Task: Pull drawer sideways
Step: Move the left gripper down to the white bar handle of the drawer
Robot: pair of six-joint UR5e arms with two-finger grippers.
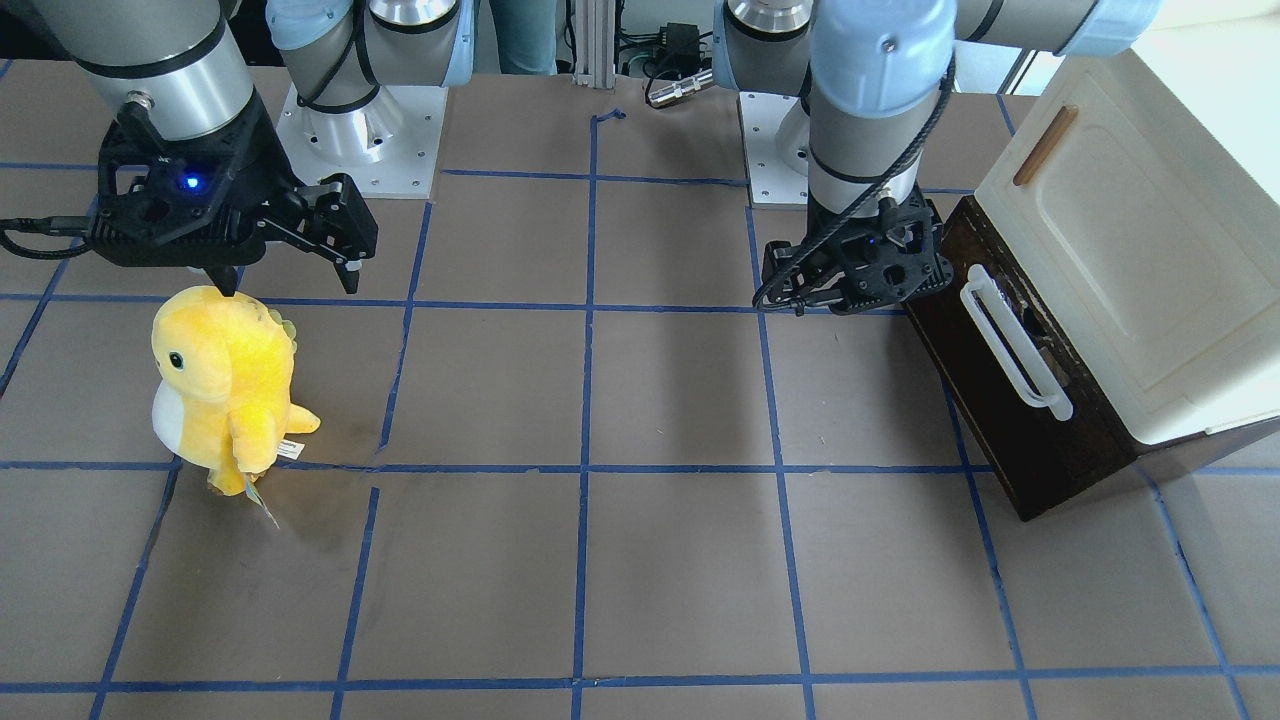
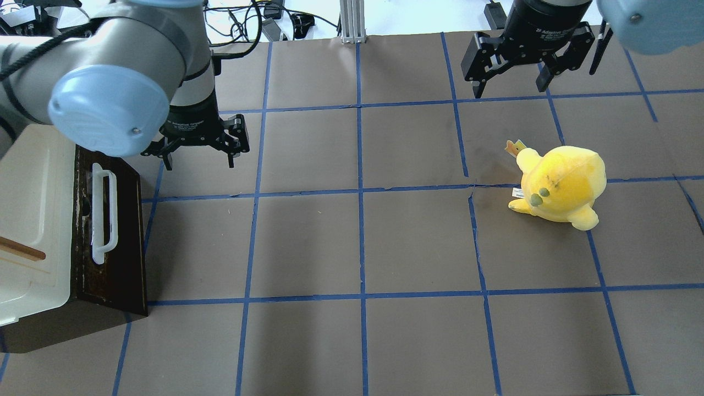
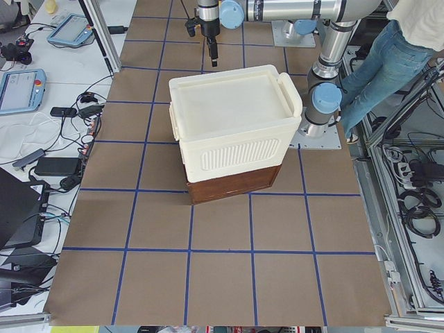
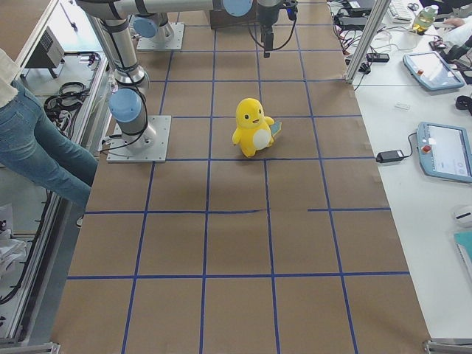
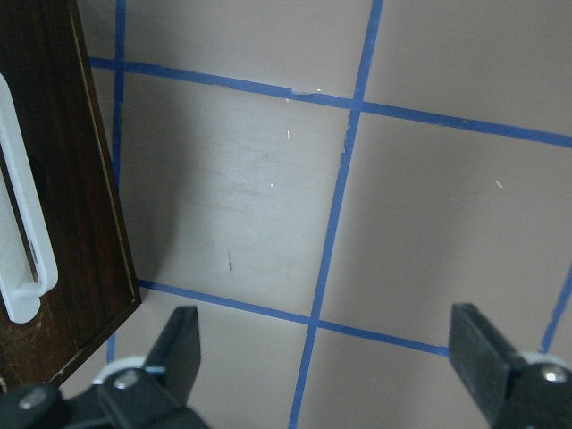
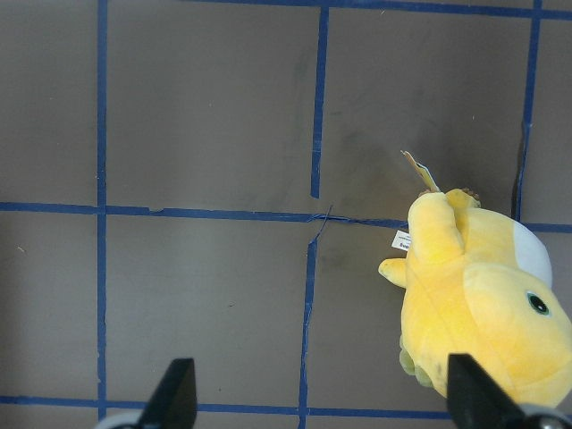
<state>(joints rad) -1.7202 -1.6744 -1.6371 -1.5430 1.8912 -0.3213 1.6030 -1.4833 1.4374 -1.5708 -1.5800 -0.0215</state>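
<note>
The drawer (image 2: 124,242) is dark brown with a long white bar handle (image 2: 103,212). It sits under a cream-white cabinet (image 2: 30,220) at the table's left end. It also shows in the front view (image 1: 1000,420) and the left wrist view (image 5: 71,223). My left gripper (image 2: 199,159) is open and empty. It hangs above the table just beyond the drawer's far corner, apart from the handle (image 5: 22,241). My right gripper (image 2: 509,88) is open and empty, far to the right above the table.
A yellow plush toy (image 2: 561,187) stands on the table near my right gripper, and shows in the right wrist view (image 6: 483,304). The cabinet has a small brown wooden handle (image 1: 1045,145). A person (image 3: 388,55) stands behind the robot's bases.
</note>
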